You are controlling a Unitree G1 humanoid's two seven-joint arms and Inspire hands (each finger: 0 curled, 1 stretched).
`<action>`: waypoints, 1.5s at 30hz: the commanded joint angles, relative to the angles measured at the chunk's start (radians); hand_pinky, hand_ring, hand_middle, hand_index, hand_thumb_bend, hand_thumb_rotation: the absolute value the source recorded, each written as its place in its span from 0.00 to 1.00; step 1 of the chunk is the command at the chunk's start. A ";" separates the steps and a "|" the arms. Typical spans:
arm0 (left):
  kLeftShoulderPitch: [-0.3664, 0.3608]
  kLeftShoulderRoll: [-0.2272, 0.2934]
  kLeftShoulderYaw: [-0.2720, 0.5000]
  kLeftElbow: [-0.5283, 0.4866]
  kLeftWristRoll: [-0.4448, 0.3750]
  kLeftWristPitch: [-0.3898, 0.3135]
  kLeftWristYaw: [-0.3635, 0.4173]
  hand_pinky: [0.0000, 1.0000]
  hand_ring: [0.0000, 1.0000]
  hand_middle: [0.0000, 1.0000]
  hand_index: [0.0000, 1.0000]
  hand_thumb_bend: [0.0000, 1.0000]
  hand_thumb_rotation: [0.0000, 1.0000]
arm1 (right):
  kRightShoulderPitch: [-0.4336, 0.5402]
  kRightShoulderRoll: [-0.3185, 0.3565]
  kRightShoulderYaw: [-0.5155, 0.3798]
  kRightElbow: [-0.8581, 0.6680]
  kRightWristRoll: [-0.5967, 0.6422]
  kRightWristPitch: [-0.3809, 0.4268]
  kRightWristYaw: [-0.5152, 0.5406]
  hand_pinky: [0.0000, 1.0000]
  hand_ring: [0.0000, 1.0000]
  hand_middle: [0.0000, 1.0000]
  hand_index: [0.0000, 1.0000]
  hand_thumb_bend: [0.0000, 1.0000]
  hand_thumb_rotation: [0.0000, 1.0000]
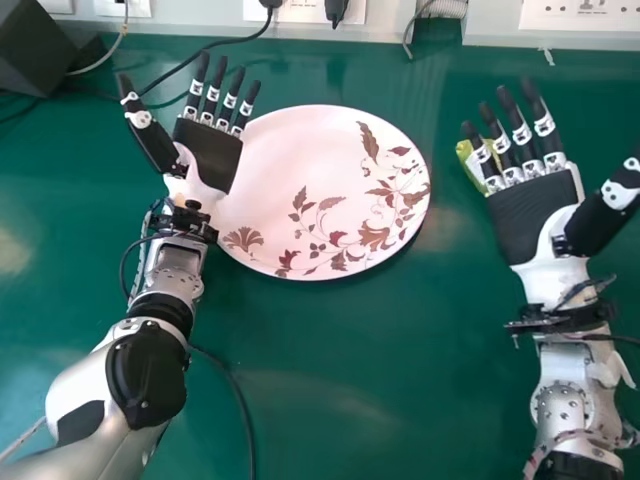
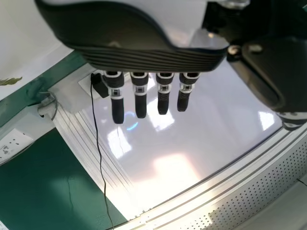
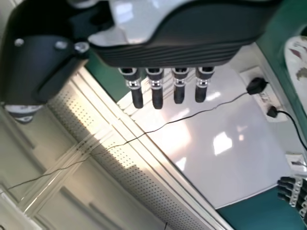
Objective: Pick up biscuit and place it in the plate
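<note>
Green tabletop (image 1: 380, 340) lies under everything I have to work with, and the biscuit (image 1: 464, 150), a yellow-green packet, is on it to the right of the plate (image 1: 300, 150). What decides my next move is how that packet sits against the right hand (image 1: 535, 215): it peeks out beneath the fingers farthest from the thumb, on the side facing the plate. The right hand is plainly nearer, its fingers straight and spread, nothing clasped. The packet's visible edge slants roughly along those fingers, though they cover too much of it for me to be sure of its long axis, and I can't tell whether they touch it. Both palms look turned up toward the head camera, so I judge the right one needs to back off and roll over before it can pinch; curling as it is would close on air, and a careless sweep could push the packet away. The left hand (image 1: 208, 150) is open too, over the plate's left part, and I'd want it out of the way before placing. The right wrist view adds a perforated strip (image 3: 122, 160) beside a glossy pale panel (image 3: 216, 158), plus the patterned plate and, farther off, the left hand.
</note>
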 commanded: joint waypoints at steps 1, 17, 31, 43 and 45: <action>0.035 -0.007 0.001 0.010 -0.008 -0.005 0.002 0.81 0.93 1.00 1.00 1.00 0.84 | 0.025 0.019 0.009 -0.040 -0.044 -0.050 -0.040 1.00 1.00 1.00 1.00 1.00 1.00; 0.035 -0.004 0.007 0.013 -0.015 -0.001 -0.009 0.94 0.94 0.99 1.00 1.00 0.78 | 0.053 0.014 0.075 -0.136 -0.268 -0.172 -0.249 1.00 1.00 1.00 1.00 0.99 1.00; 0.035 -0.001 0.008 0.013 -0.014 0.004 -0.007 0.89 0.91 0.95 1.00 1.00 0.80 | 0.042 -0.067 0.092 -0.161 -0.664 -0.297 -0.484 1.00 1.00 1.00 1.00 0.98 1.00; 0.033 -0.006 0.009 0.013 -0.015 -0.002 0.001 0.82 0.87 0.94 1.00 1.00 0.79 | 0.046 -0.133 0.119 -0.238 -1.091 -0.256 -0.738 1.00 1.00 1.00 1.00 0.98 1.00; 0.033 -0.007 0.006 0.012 -0.011 -0.011 0.007 0.81 0.87 0.94 1.00 1.00 0.80 | 0.046 -0.142 0.126 -0.250 -1.138 -0.227 -0.760 1.00 1.00 1.00 1.00 0.98 1.00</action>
